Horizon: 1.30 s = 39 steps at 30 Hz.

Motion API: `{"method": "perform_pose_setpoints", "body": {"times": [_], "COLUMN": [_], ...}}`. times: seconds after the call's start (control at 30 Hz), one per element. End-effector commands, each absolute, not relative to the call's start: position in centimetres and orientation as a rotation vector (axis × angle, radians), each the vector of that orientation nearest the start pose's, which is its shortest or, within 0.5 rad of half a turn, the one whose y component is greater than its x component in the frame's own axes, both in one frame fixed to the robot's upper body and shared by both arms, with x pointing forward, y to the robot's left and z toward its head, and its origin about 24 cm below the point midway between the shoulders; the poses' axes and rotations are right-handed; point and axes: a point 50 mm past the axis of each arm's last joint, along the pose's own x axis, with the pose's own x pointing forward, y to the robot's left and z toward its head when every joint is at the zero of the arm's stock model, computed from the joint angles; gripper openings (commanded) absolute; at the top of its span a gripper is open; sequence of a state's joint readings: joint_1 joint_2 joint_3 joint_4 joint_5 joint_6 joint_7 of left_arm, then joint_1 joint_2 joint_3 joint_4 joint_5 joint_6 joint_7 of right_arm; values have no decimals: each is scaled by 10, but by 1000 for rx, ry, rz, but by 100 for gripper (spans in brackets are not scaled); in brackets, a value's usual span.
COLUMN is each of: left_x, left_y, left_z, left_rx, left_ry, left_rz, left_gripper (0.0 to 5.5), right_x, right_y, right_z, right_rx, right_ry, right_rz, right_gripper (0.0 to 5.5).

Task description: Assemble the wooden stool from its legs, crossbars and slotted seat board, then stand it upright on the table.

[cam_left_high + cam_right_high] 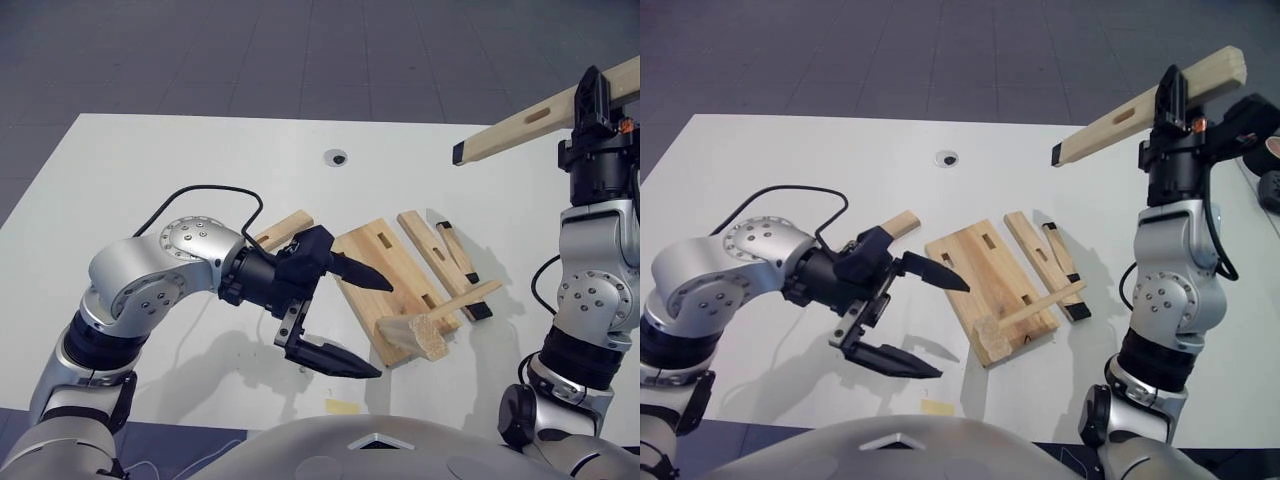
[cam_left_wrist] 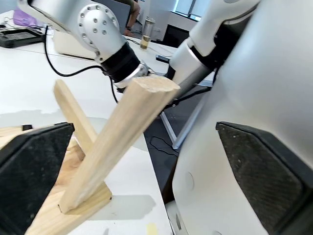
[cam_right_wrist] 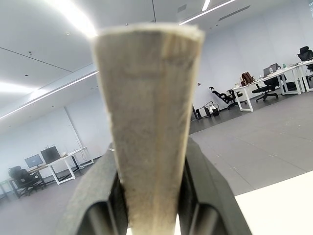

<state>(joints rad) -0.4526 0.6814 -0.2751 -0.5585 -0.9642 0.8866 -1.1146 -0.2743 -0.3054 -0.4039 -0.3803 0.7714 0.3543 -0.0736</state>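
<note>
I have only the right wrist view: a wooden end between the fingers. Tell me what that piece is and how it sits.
Observer: The right hand grips a slotted leg with a black-capped end, held high above the table, close to level.
Operator: Give me the left hand's state.
Observer: The left hand is open and empty, well above the table beside the seat board.
Operator: Report what is on that board.
Observer: A leg stands up from the board's near corner, with a crossbar fitted into its side.
</note>
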Motion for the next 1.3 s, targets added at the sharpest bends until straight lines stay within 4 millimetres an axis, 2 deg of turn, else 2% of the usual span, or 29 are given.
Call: {"method": "perform_pose_setpoints", "body": {"times": [0.03,0.17,0.27,0.43,0.57,0.7,0.83,0.97,1.07,1.17,1.3], "left_x": [199,188,182,192,203,204,210,234,255,268,275], "left_y": [81,58,53,55,44,34,45,69,72,67,83], "left_z": [184,197,200,205,212,210,205,193,189,199,242], "left_rx": [83,89,90,73,23,16,81,220,315,254,0], "left_ry": [228,105,75,15,-59,-87,-73,-41,-89,-167,-297], "left_rz": [-1951,-2009,-2023,-1926,-1847,-1810,-1725,-1534,-1329,-1231,-1167], "left_gripper": [540,540,540,540,540,540,540,540,540,540,540], "right_x": [263,264,264,260,261,265,269,270,272,274,278], "right_y": [-235,-232,-226,-197,-176,-159,-147,-145,-148,-153,-168], "right_z": [197,191,180,135,123,126,130,132,139,151,177], "right_rx": [433,429,407,324,310,321,333,327,338,342,347], "right_ry": [-411,-383,-336,-201,-184,-210,-230,-244,-274,-317,-404], "right_rz": [-12,2,16,50,90,142,188,198,174,159,134], "right_gripper": [102,102,102,102,102,102,102,102,102,102,102]}}
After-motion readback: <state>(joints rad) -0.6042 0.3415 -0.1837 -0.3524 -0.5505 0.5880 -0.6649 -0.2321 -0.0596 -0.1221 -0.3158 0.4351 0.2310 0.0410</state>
